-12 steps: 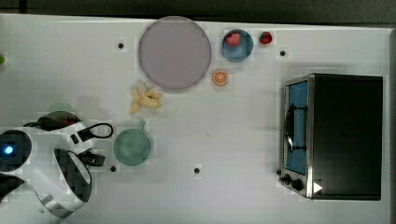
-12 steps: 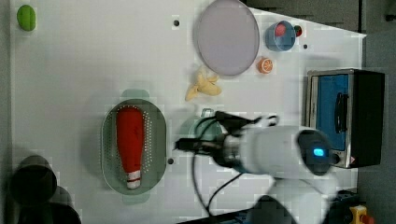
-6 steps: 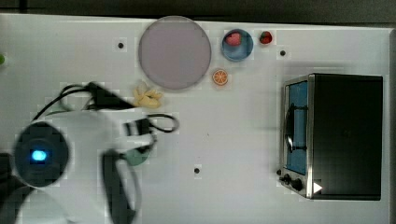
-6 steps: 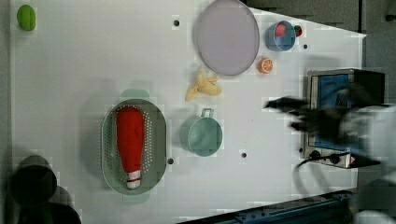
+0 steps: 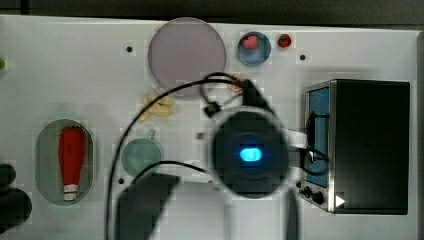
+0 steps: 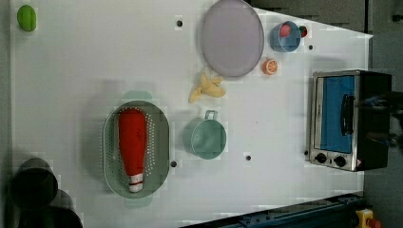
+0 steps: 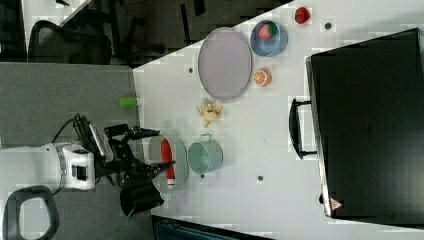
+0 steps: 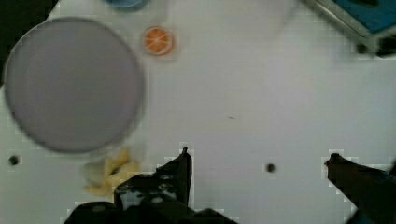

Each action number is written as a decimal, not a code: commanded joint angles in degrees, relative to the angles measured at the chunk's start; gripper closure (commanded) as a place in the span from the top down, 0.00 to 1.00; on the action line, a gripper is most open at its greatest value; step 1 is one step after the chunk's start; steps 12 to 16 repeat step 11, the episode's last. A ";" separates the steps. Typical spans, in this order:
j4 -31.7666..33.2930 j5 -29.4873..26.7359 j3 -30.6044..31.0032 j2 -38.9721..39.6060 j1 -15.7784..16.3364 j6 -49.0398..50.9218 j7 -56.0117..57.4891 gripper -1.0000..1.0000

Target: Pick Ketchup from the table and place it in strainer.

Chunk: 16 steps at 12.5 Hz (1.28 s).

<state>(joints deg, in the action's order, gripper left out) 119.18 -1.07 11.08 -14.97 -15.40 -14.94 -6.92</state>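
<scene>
The Ketchup [image 6: 132,145] lies inside the strainer [image 6: 161,142]. In the wrist view the gripper [image 8: 258,161] jaws stand wide open and empty above the counter [image 8: 243,93], near the plate [image 8: 70,84].

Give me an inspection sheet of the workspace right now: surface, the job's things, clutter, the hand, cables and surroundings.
Surface: white table with small dark holes.
Job's things: ketchup bottle lies inside the strainer, white tip toward the left view's bottom.
Clutter: green cup, banana, grey-lilac plate, orange slice, blue bowl holding a strawberry, toaster oven, lime.
Hand: hand open and empty, above bare table between the plate and the oven.
Cables: black cables loop off the arm over the table.
Surroundings: black chair beyond the table.
</scene>
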 commanded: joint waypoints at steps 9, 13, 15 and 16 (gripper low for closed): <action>-9.03 -2.11 0.82 -0.43 1.60 10.80 -0.14 1.00; -9.03 -3.83 0.86 -0.41 1.61 11.01 0.18 1.00; -9.03 -3.83 0.86 -0.41 1.61 11.01 0.18 1.00; -9.03 -3.83 0.86 -0.41 1.61 11.01 0.18 1.00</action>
